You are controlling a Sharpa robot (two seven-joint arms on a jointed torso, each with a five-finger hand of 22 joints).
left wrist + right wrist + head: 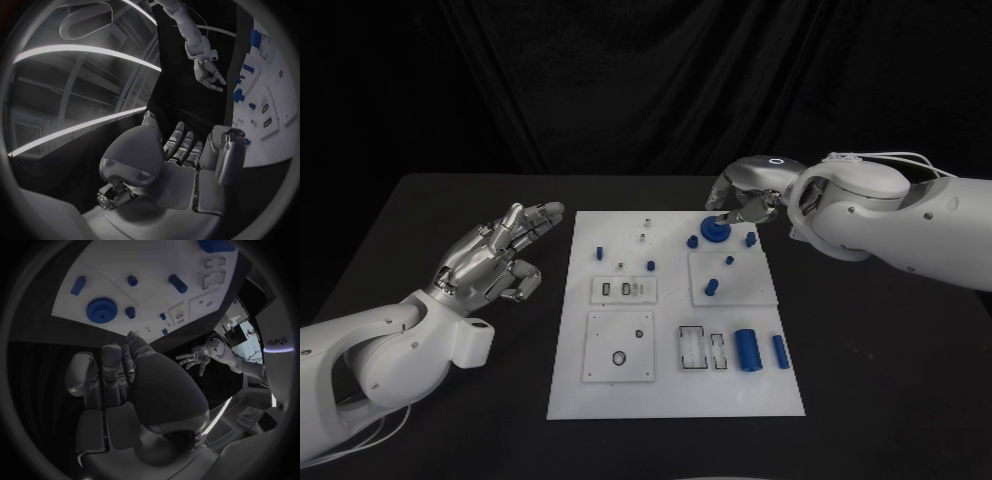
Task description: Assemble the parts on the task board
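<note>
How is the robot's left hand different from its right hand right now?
The left hand is beside the white task board, off its left edge over the black table, fingers stretched out and apart, holding nothing. The right hand is at the board's far edge, fingers bent down at the round blue disc-shaped part; whether it grips it is unclear. Both are silver hands on white arms.

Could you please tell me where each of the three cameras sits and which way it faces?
Head view: from the robot's head, looking down at the task board, with the left hand and right hand beside it.
Left wrist view: behind the left hand's palm, facing across the table toward the right hand.
Right wrist view: behind the right hand, facing the board's round blue part and the left hand beyond.
Shared: both wrist views show the board and the opposite hand.
</note>
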